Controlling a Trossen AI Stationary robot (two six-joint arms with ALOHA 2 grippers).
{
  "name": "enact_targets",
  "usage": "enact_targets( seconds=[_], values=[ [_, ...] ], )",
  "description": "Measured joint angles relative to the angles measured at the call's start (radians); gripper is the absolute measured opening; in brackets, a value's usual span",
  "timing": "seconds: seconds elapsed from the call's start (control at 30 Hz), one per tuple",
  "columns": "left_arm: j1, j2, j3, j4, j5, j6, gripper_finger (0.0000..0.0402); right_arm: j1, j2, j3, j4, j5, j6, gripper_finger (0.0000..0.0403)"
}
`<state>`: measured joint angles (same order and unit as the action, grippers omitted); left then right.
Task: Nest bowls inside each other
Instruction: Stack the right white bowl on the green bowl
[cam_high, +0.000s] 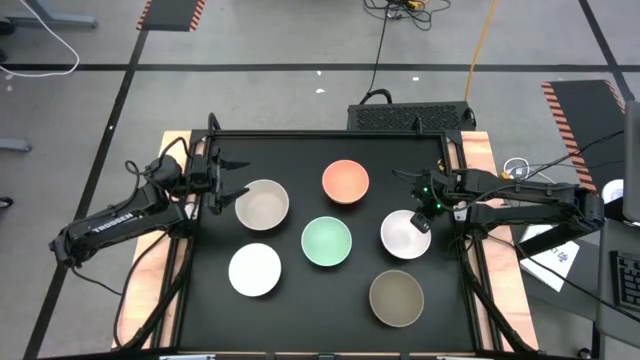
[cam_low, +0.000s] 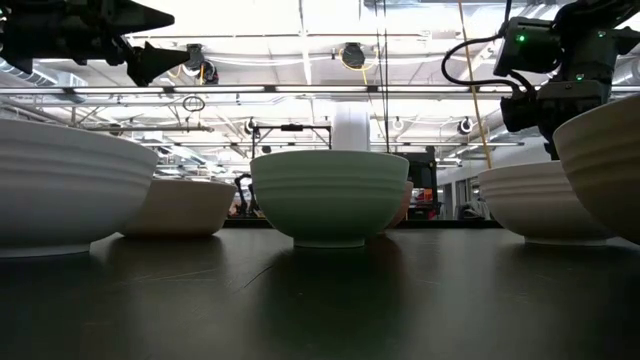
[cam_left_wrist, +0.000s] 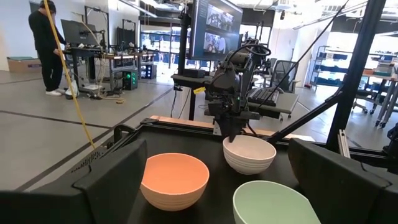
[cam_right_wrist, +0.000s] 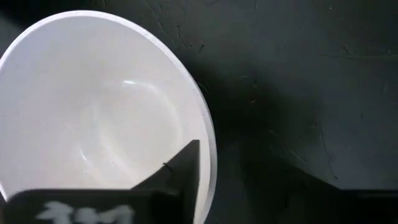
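Note:
Six bowls stand upright on the black table: beige-grey (cam_high: 262, 205), coral-pink (cam_high: 345, 181), mint-green (cam_high: 327, 241), white (cam_high: 254, 269), a second white (cam_high: 405, 234) and olive-tan (cam_high: 396, 297). My right gripper (cam_high: 425, 217) is open and points down just above the right rim of the second white bowl (cam_right_wrist: 93, 118). One finger (cam_right_wrist: 180, 171) stands over the bowl's inside, and the other is outside the rim. In the low view this gripper (cam_low: 548, 140) ends a little above the bowl (cam_low: 545, 200). My left gripper (cam_high: 238, 177) is open and raised beside the beige-grey bowl.
The bowls sit apart, with bare black table (cam_high: 300, 320) between them. A raised dark frame (cam_high: 330, 135) runs around the table top. Cables and floor lie beyond the far edge. A person (cam_left_wrist: 46, 50) stands far off in the room.

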<state>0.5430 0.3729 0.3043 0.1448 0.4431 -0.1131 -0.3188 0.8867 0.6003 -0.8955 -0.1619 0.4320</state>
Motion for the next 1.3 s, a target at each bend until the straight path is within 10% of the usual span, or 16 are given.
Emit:
enact_targets(
  seconds=[0.2, 1.3],
  values=[
    [0.0, 0.0, 0.0, 0.0, 0.0, 0.001, 0.0392, 0.0, 0.0, 0.0, -0.001, 0.0, -0.015, 0.0008],
    [0.0, 0.0, 0.0, -0.014, 0.0, -0.009, 0.0392, 0.0, 0.0, 0.039, 0.074, -0.051, -0.035, 0.0001]
  ],
)
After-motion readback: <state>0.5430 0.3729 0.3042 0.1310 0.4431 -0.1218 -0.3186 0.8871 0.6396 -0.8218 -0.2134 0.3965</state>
